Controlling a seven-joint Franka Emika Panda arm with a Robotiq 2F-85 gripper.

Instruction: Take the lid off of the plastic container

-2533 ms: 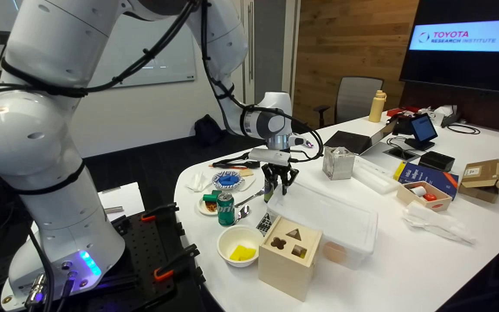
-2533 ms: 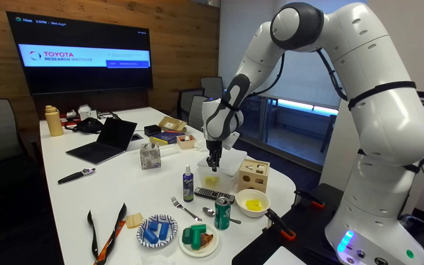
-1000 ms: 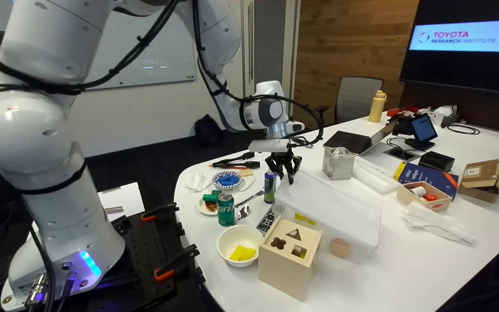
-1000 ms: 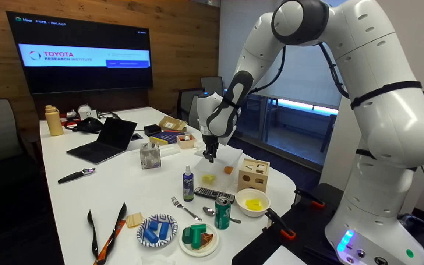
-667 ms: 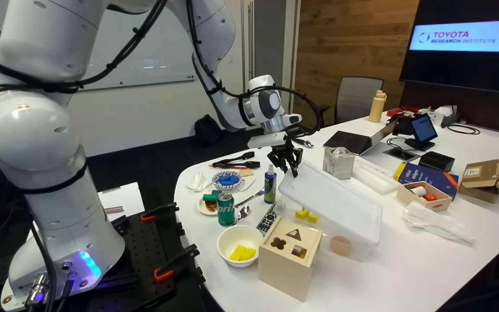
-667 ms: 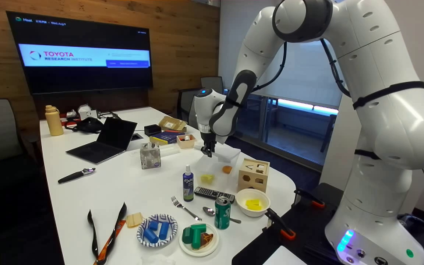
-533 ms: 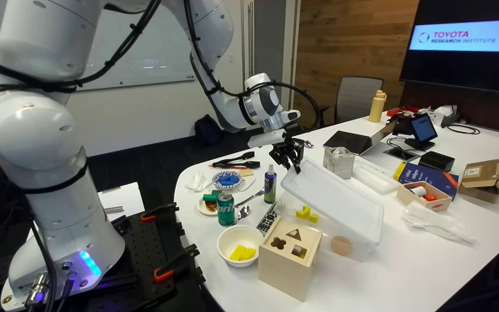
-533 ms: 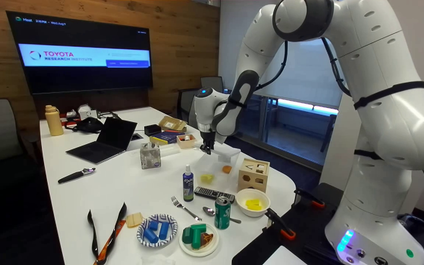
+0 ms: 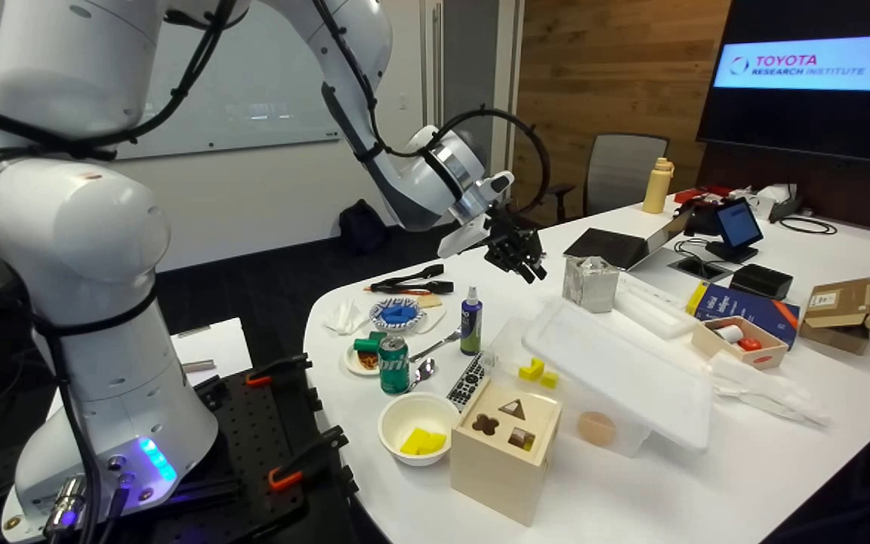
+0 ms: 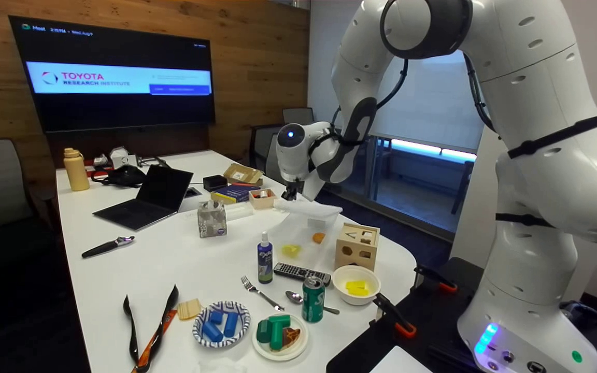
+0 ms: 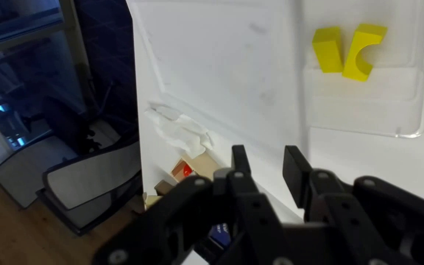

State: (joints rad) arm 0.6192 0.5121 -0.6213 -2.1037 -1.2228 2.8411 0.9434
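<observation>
A pale wooden box (image 9: 499,468) with cut-out holes stands just beside the plastic container (image 11: 359,110) on a crowded table (image 9: 654,499), hiding part of its wall in an exterior view. A remote (image 10: 301,273) lies along another side, with a spray bottle (image 10: 265,263) near. The lid (image 9: 620,378) sits off-center — over only part of the container, overhanging one side — and its long axis runs upper left to lower right in an exterior view, roughly in line with the container's own. A crumpled white wrapper (image 9: 767,391) lies close by the lid; whether the two touch cannot be told. The gripper (image 11: 265,156) hangs near the lid, its fingers (image 11: 296,173) partly closed, a space between it and the plastic. Among the items: two yellow blocks (image 11: 328,51) and one orange piece (image 10: 318,238) in the container, three blue pieces (image 10: 230,325) in one patterned bowl (image 10: 219,344), one green soda can (image 10: 313,301), one fork (image 10: 264,297) and one spoon (image 10: 294,297).
</observation>
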